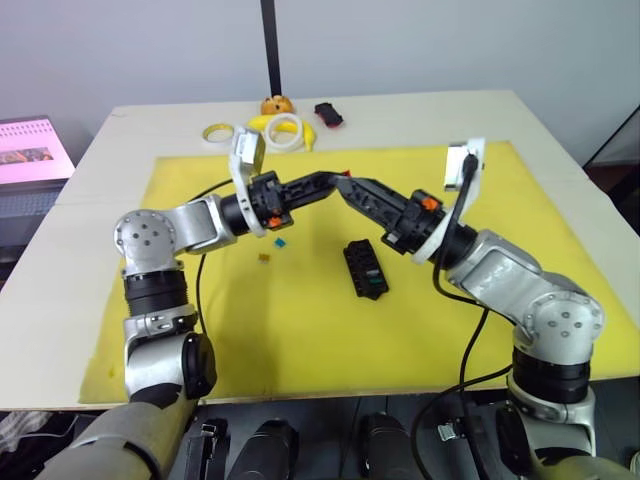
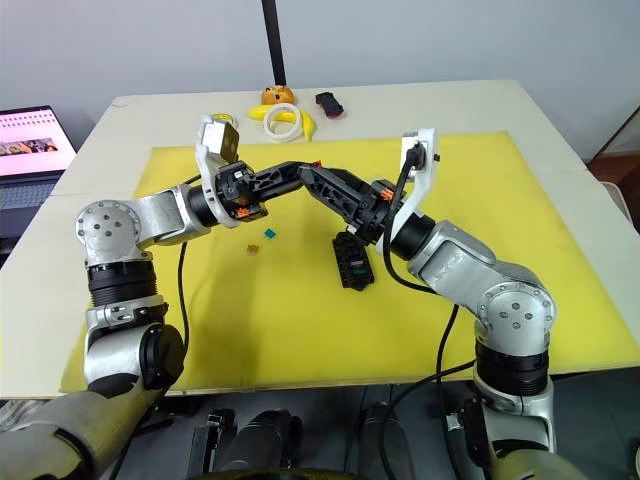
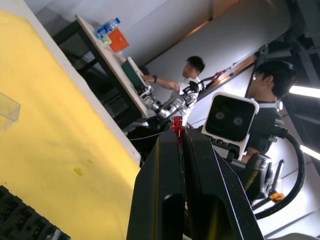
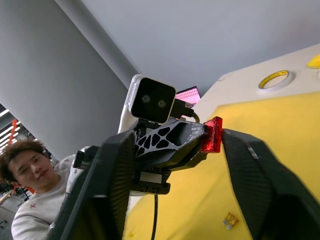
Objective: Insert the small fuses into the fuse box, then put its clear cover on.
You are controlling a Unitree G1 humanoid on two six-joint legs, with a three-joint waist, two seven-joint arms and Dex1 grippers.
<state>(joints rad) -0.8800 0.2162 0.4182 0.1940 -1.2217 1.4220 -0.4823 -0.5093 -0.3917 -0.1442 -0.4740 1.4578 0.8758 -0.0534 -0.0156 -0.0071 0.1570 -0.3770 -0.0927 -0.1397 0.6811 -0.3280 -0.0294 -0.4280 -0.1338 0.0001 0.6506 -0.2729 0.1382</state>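
The left gripper [image 4: 202,142] pinches a red fuse [image 4: 212,135] between the right gripper's [image 4: 175,165] parted jaws.

Pale table [image 1: 90,190] under yellow mat [image 1: 300,330]; plain grey wall [image 1: 450,40] behind; laptop [image 1: 30,160] beside table.

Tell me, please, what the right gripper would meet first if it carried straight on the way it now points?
Most likely the left gripper: it sits between the open fingers of the right gripper, holding a red fuse at its tip. The two already look nearly in contact, though exact depth is hard to judge.
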